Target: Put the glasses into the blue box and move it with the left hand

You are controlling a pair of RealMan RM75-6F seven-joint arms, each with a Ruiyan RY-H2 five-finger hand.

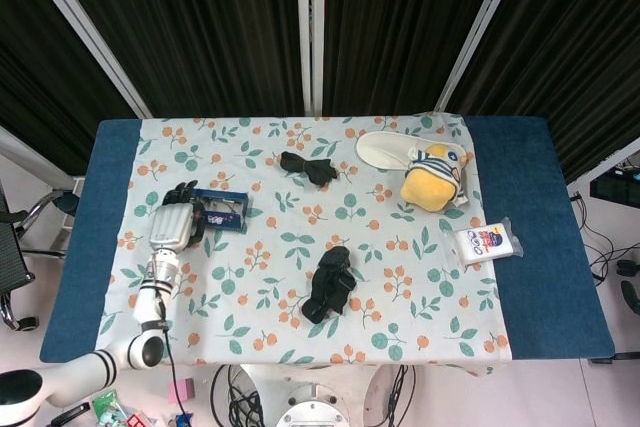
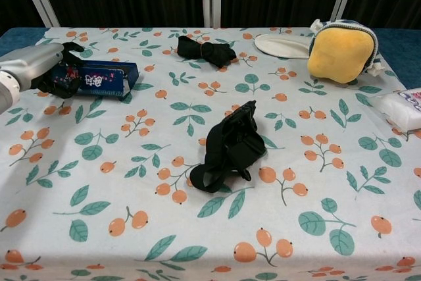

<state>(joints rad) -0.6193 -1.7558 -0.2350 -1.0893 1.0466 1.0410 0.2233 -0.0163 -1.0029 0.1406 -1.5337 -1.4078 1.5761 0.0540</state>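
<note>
Across the floral tablecloth (image 1: 300,247): black strap bundle (image 1: 329,284) near the middle, black bow-like cloth (image 1: 308,167) toward the far edge. At far right, white slipper (image 1: 387,148) just beside yellow plush toy (image 1: 434,176) in striped top. Near the right edge, clear packet of tissues (image 1: 484,243). Behind the table, dark curtains (image 1: 390,27) with pale frame bars.

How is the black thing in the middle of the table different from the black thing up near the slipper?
The middle black item is bulkier and heaped, with a looped strap; the far black item is smaller, flatter and stretched sideways. The middle one lies alone; the far one lies nearer the white slipper. Both are black, soft-looking and untouched on the tablecloth.
</note>
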